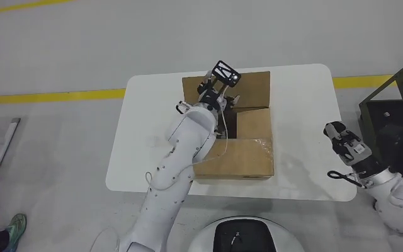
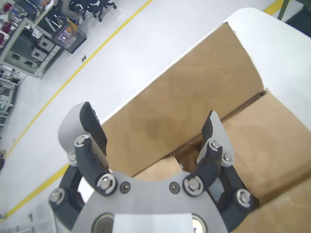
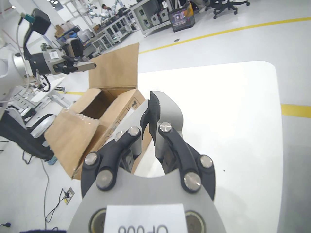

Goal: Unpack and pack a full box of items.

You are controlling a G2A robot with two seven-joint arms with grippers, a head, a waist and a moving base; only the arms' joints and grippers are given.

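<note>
Top view: box (image 1: 239, 157) on the table (image 1: 302, 94), flaps open.
Progress: opened only, you would judge; unpacking and repacking both remain.
Left wrist view: left gripper (image 2: 149, 117) spread wide, empty, over the far flap (image 2: 189, 86).
Right wrist view: right gripper (image 3: 151, 107) pinched together, empty, near the table's right edge; gives you the box opening side-on.

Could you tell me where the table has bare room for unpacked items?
Bare table between the cardboard box and the right edge, and another strip left of it. Crowded above the box, where the left gripper hovers.
</note>
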